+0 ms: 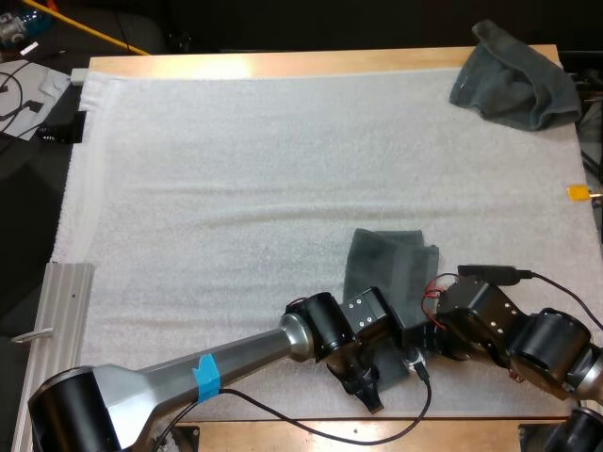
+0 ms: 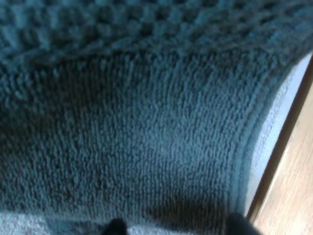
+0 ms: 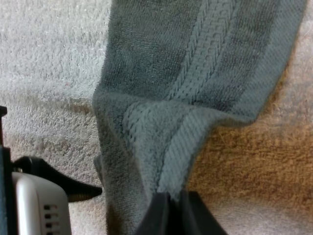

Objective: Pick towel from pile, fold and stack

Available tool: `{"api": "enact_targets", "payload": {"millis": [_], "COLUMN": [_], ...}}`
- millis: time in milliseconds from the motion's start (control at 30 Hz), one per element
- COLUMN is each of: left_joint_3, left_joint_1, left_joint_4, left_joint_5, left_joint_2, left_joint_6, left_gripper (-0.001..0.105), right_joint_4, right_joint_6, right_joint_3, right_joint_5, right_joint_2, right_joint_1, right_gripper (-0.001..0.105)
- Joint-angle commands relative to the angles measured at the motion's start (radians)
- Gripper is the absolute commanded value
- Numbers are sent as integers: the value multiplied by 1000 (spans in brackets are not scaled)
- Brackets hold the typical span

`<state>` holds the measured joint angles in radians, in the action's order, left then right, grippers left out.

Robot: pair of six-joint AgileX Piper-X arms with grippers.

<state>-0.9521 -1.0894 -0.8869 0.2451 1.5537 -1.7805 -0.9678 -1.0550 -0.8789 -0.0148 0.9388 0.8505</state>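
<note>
At 5 o'clock on the surface (image 1: 283,64), right claw (image 3: 172,209) pinches towel (image 3: 195,73) hem, probably for folding; left claw (image 2: 177,226) waits spread alongside.

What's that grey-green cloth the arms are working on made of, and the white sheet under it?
The towel looks like soft woven terry cotton with a matte finish: looped pile, a ribbed herringbone band and a stitched hem show. The mat looks like white terry towelling, finely pebbled and slightly wrinkled.
</note>
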Motion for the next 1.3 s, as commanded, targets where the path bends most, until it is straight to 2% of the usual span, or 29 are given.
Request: {"api": "enact_targets", "payload": {"millis": [0, 233, 400, 500, 667, 767, 933, 1133, 1267], "left_joint_3": [-2, -3, -3, -2, 4, 6, 7, 12, 7], "left_joint_1": [-4, -2, -4, -3, -3, -3, -4, -3, -3], "left_joint_4": [-7, -26, -24, -28, -35, -35, -22, 13, 3], "left_joint_5": [4, 5, -9, -13, -25, -22, -21, -25, 18], "left_joint_2": [-3, 0, -11, -16, -19, -17, -13, -12, 3], "left_joint_6": [-16, -25, -10, -6, -11, -17, -40, -58, -50], "left_gripper": [34, 2, 0, 6, 32, 43, 44, 35, 45], "right_joint_4": [-3, -5, -5, -3, -2, -1, -1, -2, -7], "right_joint_6": [11, 9, 1, 1, 0, 0, 2, 5, 0], "right_joint_3": [-2, -2, -6, -6, -5, -6, -5, -6, -5], "right_joint_5": [-12, -15, -4, -2, -1, -3, -5, -9, -5], "right_joint_2": [1, -1, -5, -4, -3, -3, -3, -2, -4], "right_joint_1": [0, 1, 0, 0, 1, 0, 1, 0, -2], "right_gripper": [0, 0, 0, 0, 0, 0, 0, 0, 0]}}
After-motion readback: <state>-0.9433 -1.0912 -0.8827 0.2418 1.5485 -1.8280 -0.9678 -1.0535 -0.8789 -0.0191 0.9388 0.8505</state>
